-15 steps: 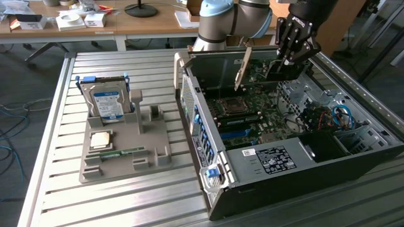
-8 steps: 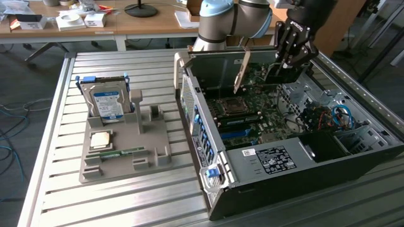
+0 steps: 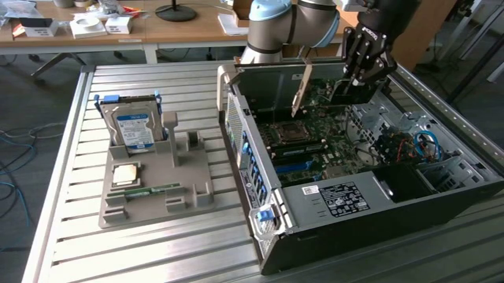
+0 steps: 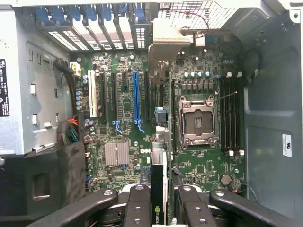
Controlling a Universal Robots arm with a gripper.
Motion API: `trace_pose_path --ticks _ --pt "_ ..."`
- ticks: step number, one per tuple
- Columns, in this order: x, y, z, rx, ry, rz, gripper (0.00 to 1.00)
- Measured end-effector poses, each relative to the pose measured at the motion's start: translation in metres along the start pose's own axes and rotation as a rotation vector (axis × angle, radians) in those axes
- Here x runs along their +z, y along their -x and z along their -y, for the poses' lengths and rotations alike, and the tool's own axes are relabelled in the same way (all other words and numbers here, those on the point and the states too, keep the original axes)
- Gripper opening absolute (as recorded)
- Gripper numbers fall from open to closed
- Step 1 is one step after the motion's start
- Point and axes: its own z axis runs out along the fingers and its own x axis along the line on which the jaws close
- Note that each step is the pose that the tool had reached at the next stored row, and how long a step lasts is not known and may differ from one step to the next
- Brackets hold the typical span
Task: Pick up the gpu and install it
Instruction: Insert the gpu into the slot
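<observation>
I log: hard drive (image 3: 134, 125) upright in gray holder (image 3: 151, 210) | processor (image 3: 126, 175) flat near memory stick (image 3: 146, 191) | all on slatted table (image 3: 71, 247)

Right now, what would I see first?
The big open computer case with its green board, on the exterior view's right. The robot's black fingers grip the gpu on edge inside it. A hard drive stands in a grey holder on the exterior view's left.
</observation>
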Motion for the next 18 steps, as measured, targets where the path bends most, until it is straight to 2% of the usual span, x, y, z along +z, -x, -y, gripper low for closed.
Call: trace_pose_path --ticks 7,14,18 --pt "0.0048 -0.0001 0.0001 0.0 -0.0007 -0.0003 0.26" --pt "0.0049 -0.0002 0.0001 0.0 -0.0008 -0.0003 0.26" --pt "0.0054 -0.0005 -0.0046 0.0 -0.0025 0.0 0.26"
